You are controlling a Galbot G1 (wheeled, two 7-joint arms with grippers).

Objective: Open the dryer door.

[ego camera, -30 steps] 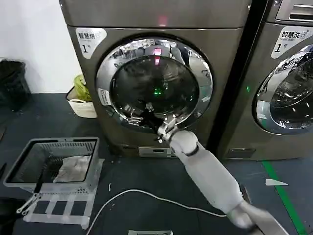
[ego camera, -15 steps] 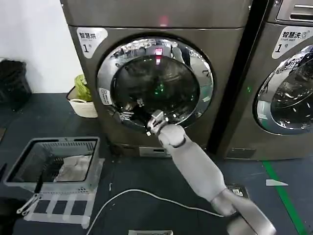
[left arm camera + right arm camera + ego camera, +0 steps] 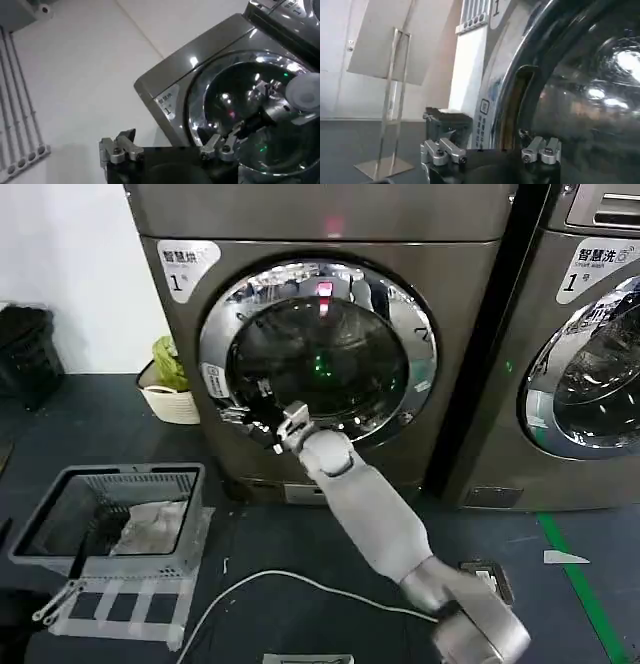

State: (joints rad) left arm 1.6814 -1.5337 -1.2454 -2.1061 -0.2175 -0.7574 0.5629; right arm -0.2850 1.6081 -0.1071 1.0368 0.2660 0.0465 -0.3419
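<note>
A: The big grey-bronze front-loading dryer (image 3: 320, 334) stands square ahead, and its round chrome-rimmed glass door (image 3: 318, 354) still sits flush in the front panel. What has changed over the last second?

B: The right arm. Its gripper (image 3: 262, 416) has slid along the lower part of the door from near the middle toward the door's left edge, and the white forearm has swung with it. In the right wrist view the narrow vertical handle recess (image 3: 516, 107) in the chrome rim is now straight ahead of the fingers (image 3: 542, 149).

A: So it has lined up with the place to pull?

B: I judge so. The door itself has not moved, so the opening is not yet begun, only the approach to the handle.

A: How are the fingers set?

B: The right ones stand apart with nothing between them; whether a tip already touches the rim, I cannot tell, as the reflections muddle it. The left gripper (image 3: 167, 150) hangs well back from the dryer, fingers spread wide and holding nothing.

A: Anything small nearby?

B: A grey plastic laundry basket (image 3: 110, 519) on the floor to the left, clear of the door's swing as far as I can judge.
</note>
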